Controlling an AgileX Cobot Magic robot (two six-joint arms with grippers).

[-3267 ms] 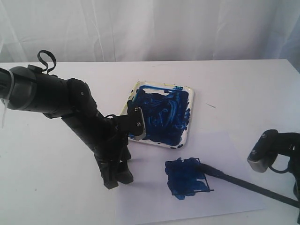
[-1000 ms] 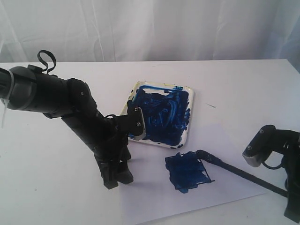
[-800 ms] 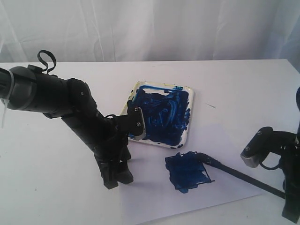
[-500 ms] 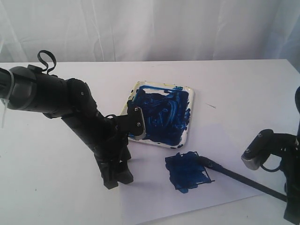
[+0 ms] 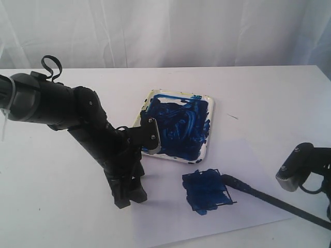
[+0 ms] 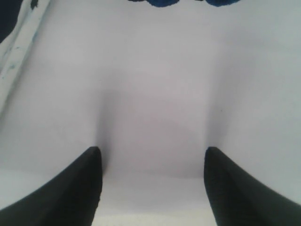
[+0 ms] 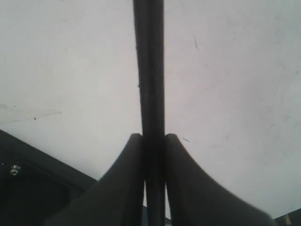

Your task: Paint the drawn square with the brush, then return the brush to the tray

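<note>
The drawn square (image 5: 207, 190) on the white paper is smeared dark blue. The long black brush (image 5: 274, 201) lies slantwise, its tip at the square's upper right corner and its handle running off toward the right edge. My right gripper (image 7: 153, 136) is shut on the brush (image 7: 149, 70) handle, which passes straight between the two fingers. The tray (image 5: 211, 124), smeared with blue paint, sits behind the square. Left of the square, my left gripper (image 5: 129, 195) points down at the paper's left edge. It stands open (image 6: 153, 149) with only white surface between its fingers.
The white paper sheet (image 5: 170, 222) lies on a white table (image 5: 269, 98) with a white curtain behind. The left arm (image 5: 77, 113) leans in front of the tray's left side. The tray rim (image 6: 19, 56) shows in the left wrist view. The right wrist camera housing (image 5: 295, 168) hangs near the right edge.
The right arm has hardly moved, the brush tip still at the square's upper right corner. The left arm has not moved.
</note>
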